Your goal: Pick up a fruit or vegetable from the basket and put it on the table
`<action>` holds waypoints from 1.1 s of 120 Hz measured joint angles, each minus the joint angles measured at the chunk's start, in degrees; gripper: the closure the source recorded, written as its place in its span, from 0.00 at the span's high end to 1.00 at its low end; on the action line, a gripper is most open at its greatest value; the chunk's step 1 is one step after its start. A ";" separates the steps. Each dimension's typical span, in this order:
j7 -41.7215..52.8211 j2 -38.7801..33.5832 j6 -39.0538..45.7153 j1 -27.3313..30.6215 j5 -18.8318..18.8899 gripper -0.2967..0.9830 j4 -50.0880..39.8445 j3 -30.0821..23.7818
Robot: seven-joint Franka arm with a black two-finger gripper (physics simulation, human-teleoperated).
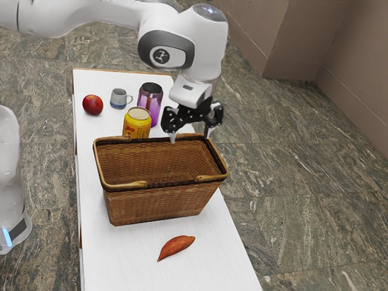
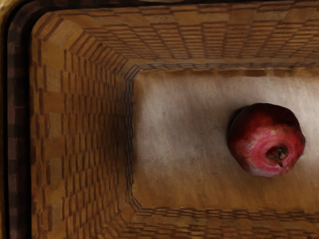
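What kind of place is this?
Probably an indoor room, computer-rendered and staged for robot practice: marbled stone floor and plain brown walls surround a narrow white table, where a robot arm reaches over a wicker basket.

Basket [image 1: 157, 206]: woven wicker look, rough, mostly matt; handles [image 1: 130, 184] smoother, wood-like. Its base [image 2: 174, 124] looks like wood, smooth w/ soft sheen. Pomegranate [image 2: 261, 144]: smooth skin, semi-gloss, rough at crown. Table [image 1: 115, 260]: smooth, satin, faint wood grain. Tumbler [image 1: 148, 110]: glossy, metallic look. Can [image 1: 136, 125]: metal look, slight shine. Apple [image 1: 93, 105]: smooth, glossy. Arm [image 1: 185, 27]: glossy plastic look. Floor [image 1: 303, 212]: veined stone, approx. satin.
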 joint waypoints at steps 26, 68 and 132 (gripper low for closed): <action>6.04 -9.95 2.54 -0.29 -3.87 0.77 -11.58 0.34; 12.10 -11.55 6.42 -0.32 -8.29 0.77 -21.15 0.68; 11.27 -9.07 9.98 -0.32 -11.89 0.77 -21.81 -1.80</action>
